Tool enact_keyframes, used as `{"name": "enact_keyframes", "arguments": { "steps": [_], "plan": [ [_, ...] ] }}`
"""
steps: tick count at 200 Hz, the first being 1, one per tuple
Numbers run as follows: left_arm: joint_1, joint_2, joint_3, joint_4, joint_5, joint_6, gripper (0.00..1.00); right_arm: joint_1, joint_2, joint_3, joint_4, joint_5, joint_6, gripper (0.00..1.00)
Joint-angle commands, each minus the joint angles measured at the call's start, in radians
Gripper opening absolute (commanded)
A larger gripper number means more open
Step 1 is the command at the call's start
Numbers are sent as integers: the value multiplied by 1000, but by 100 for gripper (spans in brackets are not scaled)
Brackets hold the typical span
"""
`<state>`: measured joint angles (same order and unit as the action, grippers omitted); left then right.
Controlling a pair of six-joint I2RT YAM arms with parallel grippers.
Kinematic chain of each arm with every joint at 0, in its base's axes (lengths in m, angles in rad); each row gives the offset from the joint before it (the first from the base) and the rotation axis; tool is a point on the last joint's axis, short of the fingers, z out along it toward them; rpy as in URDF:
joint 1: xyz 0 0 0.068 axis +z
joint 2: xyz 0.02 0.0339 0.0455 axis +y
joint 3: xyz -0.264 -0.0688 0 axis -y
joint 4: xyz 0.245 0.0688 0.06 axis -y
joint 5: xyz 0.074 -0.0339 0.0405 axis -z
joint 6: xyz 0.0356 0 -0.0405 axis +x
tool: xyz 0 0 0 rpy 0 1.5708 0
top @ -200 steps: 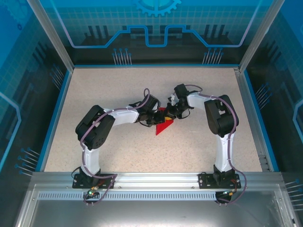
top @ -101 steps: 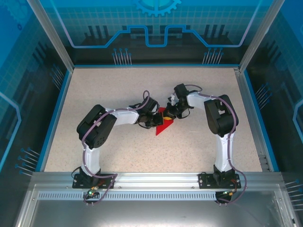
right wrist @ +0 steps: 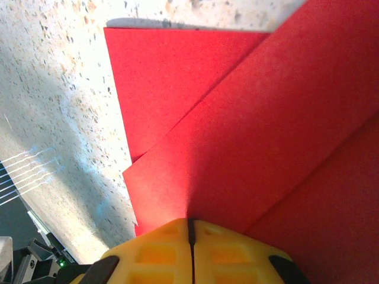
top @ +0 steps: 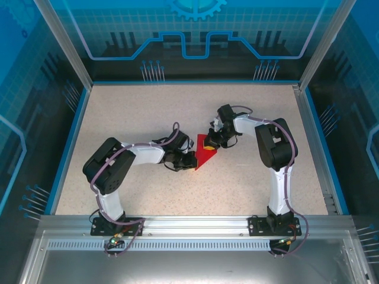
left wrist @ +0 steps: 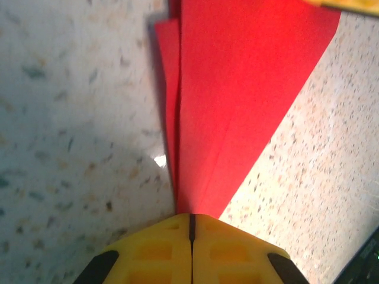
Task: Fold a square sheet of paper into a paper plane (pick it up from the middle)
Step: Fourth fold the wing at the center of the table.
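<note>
Quick rundown: there's one paper plane, half folded and bright red, lying flat pretty much in the middle of the bench. It's well clear of all four edges. The narrow pointy end faces the near edge and the wide end faces the far side. The small bit of yellow at the wide end is the right gripper's fingers.

There are two arms with one gripper each. The left gripper sits at the pointed end. In the left wrist view its two yellow fingers are pressed together with just a thin seam between them, and the tip of the plane runs right up to that seam. I can't tell if the paper is actually nipped or just touched.

The right gripper is on the wide end. Its two fingers are also pressed together and sit on top of the red paper. I count three overlapping red layers there, stepped one over the next. In the left wrist view I count two layers along the plane's left side.
</note>
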<state>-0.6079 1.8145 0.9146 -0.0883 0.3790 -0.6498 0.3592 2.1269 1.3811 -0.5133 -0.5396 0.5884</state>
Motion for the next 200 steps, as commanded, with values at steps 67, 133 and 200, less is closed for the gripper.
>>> {"name": "enact_keyframes", "arguments": {
  "steps": [67,133,200],
  "plan": [
    [-12,-84,43,114,-47,-27,6,3,91,-34,-62,149,18,6],
    [-13,77,104,190,-50,-44,4,4,94,-27,-65,136,22,6],
    [-13,134,108,178,-84,-24,3,6,100,-17,-75,133,22,6]
  ]
}}
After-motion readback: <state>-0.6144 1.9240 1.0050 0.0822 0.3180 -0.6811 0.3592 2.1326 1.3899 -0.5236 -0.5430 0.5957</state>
